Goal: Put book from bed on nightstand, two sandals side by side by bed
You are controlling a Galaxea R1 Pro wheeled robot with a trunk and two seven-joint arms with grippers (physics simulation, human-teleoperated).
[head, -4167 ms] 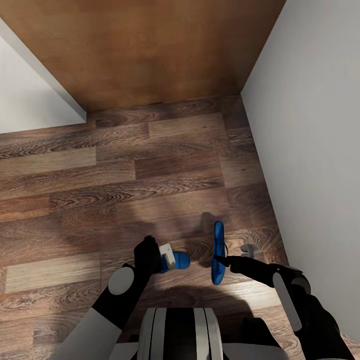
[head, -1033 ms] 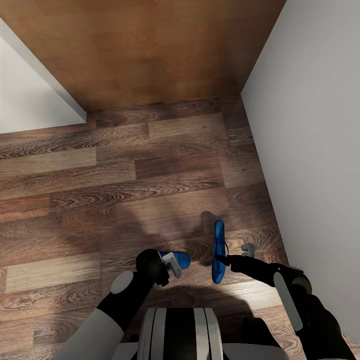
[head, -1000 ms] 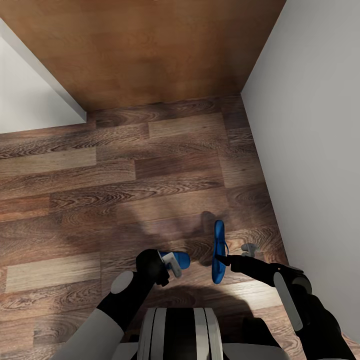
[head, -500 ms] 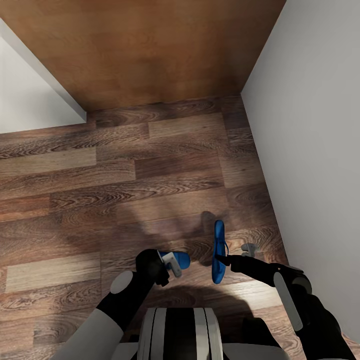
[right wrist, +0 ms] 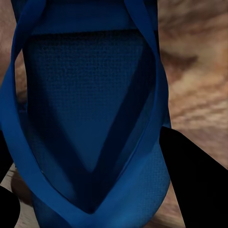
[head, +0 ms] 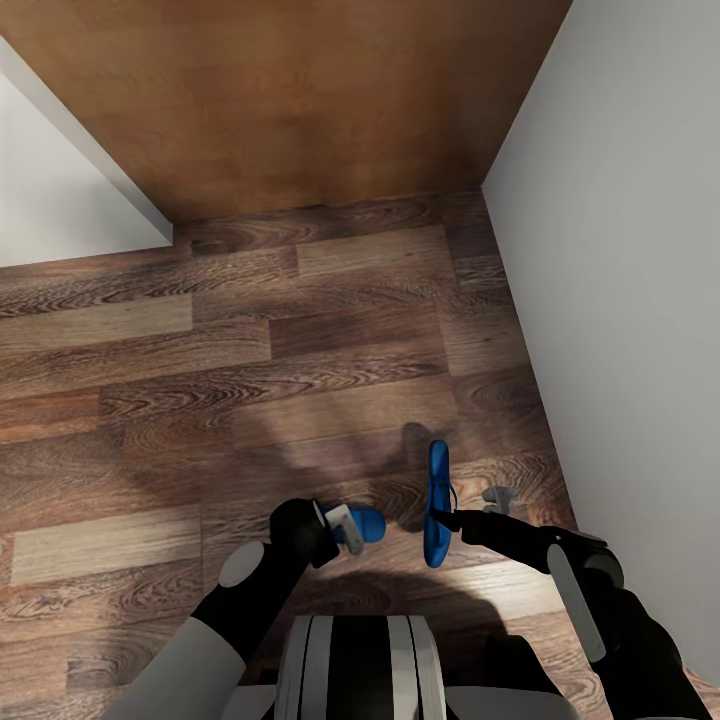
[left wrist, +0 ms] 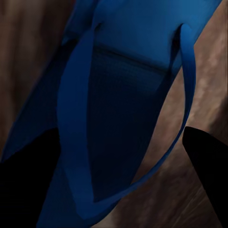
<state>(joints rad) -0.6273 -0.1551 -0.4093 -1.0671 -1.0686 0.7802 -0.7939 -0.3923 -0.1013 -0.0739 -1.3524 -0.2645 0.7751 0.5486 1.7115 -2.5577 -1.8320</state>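
From the head view you've got both arms low over the wood-plank floor (head: 250, 360), tucked in a corner between a brown wooden panel (head: 300, 100) straight ahead and a white wall (head: 630, 300) on your right. Your left gripper (head: 340, 527) is clamped on one blue sandal (head: 362, 521), only its rounded end poking out past the fingers. Your right gripper (head: 448, 520) is pinching the other sandal (head: 437, 500), which hangs on edge, long axis pointing away from you, with its shadow on the planks just beside it. The two sandals are near each other but not touching, and the right one doesn't look to be lying flat on the floor. In the left wrist view the sandal (left wrist: 123, 109) is right up close, blue straps meeting in a V, dark fingertips (left wrist: 206, 166) on either side of it, blurry floor behind. Same deal in the right wrist view: sandal (right wrist: 90, 118) sole and straps up close, dark fingers (right wrist: 197, 180) hugging both edges.
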